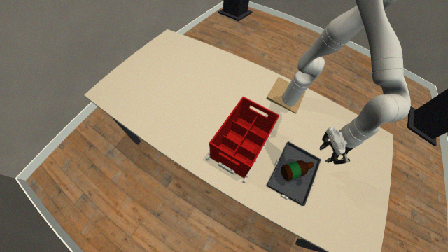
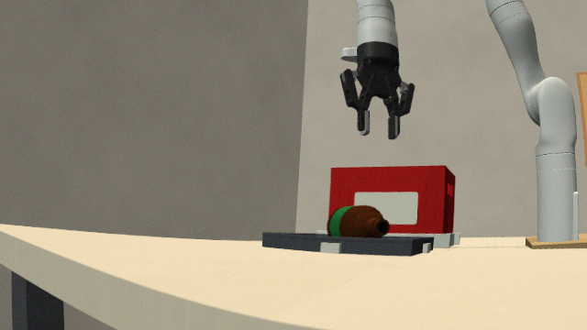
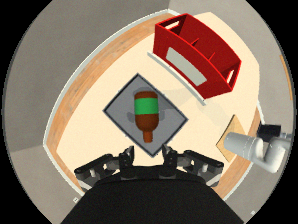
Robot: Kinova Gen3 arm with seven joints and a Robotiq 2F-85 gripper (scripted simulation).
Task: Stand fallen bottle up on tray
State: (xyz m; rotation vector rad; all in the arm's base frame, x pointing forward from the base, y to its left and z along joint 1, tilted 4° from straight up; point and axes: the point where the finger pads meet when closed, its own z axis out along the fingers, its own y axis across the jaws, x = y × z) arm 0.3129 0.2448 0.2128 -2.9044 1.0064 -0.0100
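Note:
A brown bottle (image 1: 304,169) (image 2: 359,221) (image 3: 147,120) with a green band lies on its side on the dark grey tray (image 1: 304,203) (image 2: 293,243) (image 3: 120,91). Its neck points away from the crate, toward the tray's edge on the gripper's side. My gripper (image 1: 330,155) (image 2: 379,130) (image 3: 148,150) is open about halfway, with nothing between the fingers. It hangs well above the tray and the table, beyond the bottle's neck end. The red crate (image 1: 227,159) (image 2: 390,181) (image 3: 177,42) stands upright beside the tray, on the side of the bottle's base.
The crate has several compartments, and no bottle shows in them. Small light grey blocks sit at the outer edges of the crate and the tray. A second arm (image 1: 295,89) (image 2: 556,192) (image 3: 245,142) stands on a wooden plate (image 1: 277,89) (image 3: 226,141) beyond the crate and tray.

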